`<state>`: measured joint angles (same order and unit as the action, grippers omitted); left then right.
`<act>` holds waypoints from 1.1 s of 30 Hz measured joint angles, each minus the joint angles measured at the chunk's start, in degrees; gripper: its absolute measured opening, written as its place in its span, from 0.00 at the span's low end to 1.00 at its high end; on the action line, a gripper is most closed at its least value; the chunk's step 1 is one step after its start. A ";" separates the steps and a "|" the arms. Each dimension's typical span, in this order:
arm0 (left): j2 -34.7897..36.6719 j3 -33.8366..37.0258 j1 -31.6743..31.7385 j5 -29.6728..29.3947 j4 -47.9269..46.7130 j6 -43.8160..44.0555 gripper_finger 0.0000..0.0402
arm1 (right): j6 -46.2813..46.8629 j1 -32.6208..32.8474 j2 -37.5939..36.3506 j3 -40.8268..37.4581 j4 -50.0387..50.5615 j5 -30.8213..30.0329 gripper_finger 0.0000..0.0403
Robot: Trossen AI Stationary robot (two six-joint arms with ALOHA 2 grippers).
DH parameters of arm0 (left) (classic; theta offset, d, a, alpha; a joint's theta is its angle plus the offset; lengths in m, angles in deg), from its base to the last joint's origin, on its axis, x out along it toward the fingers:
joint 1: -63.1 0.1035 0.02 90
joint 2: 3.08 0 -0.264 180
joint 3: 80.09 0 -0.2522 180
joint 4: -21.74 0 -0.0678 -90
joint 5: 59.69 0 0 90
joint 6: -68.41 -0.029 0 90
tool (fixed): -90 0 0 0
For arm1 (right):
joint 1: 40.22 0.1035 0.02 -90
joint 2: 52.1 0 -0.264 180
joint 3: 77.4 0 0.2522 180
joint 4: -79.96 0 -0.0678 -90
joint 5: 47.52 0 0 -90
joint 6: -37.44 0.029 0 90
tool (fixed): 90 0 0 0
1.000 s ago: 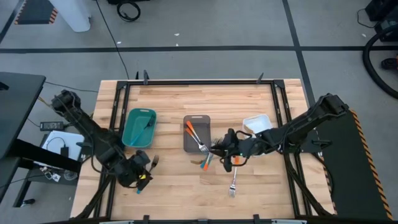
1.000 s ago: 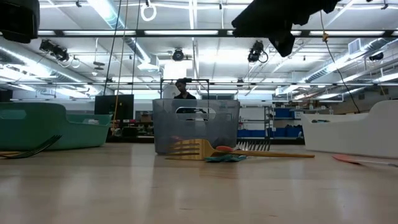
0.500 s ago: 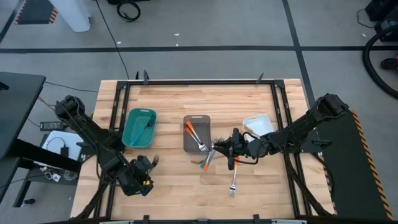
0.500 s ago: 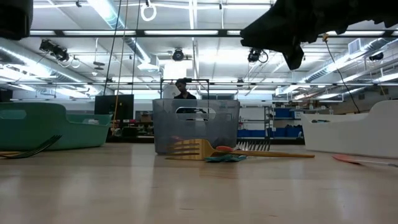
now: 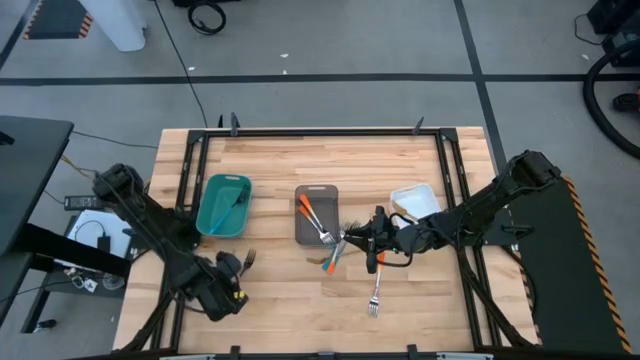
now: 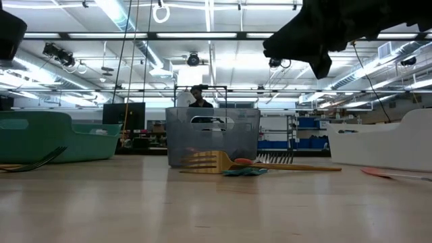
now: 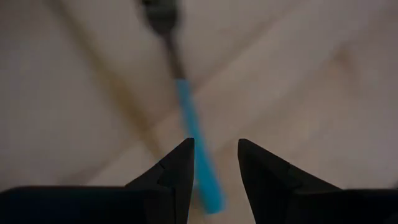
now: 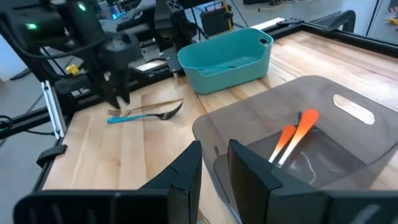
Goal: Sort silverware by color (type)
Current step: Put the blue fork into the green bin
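Blue-handled fork [image 7: 186, 118] — below left fingers [image 7: 177, 171].

**Count of things on the table**

There are three trays: one teal tray [image 5: 222, 206], one grey tray [image 5: 316, 195] and one white tray [image 5: 414, 199].

The grey tray holds two orange forks [image 8: 291, 139]. The teal tray holds one blue utensil [image 5: 238, 200].

On the bare wood near the teal tray lie two pieces: one blue fork [image 7: 191, 134] and one gold piece [image 8: 148, 106].

Beside the grey tray is a small heap [image 5: 332, 258]. At least three pieces show in it: one gold fork [image 6: 206, 162], one blue and one orange. The exact number I cannot tell.

One more fork [image 5: 374, 295] lies alone.

Two arms are at the table, with one left gripper [image 5: 228, 295] and one right gripper [image 5: 350, 238].

One person [image 6: 198, 96] is seen in the room behind.
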<state>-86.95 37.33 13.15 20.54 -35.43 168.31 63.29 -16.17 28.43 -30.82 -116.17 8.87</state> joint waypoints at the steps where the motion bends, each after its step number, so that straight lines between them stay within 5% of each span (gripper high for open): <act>1: -0.87 -2.02 0.07 0.06 -4.37 0.00 0.33 | 0.02 0.00 -0.02 0.00 0.13 0.00 0.21; 6: -3.57 -8.42 0.28 0.01 -16.78 -0.01 0.33 | -0.06 0.00 -0.01 0.00 0.04 0.00 0.21; 33: -12.55 -4.90 4.89 -1.59 -6.05 -4.63 0.33 | -0.09 0.00 0.00 0.00 0.50 0.10 0.21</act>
<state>-99.51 32.43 18.04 18.95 -41.48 163.67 63.20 -16.17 28.43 -30.82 -115.67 8.97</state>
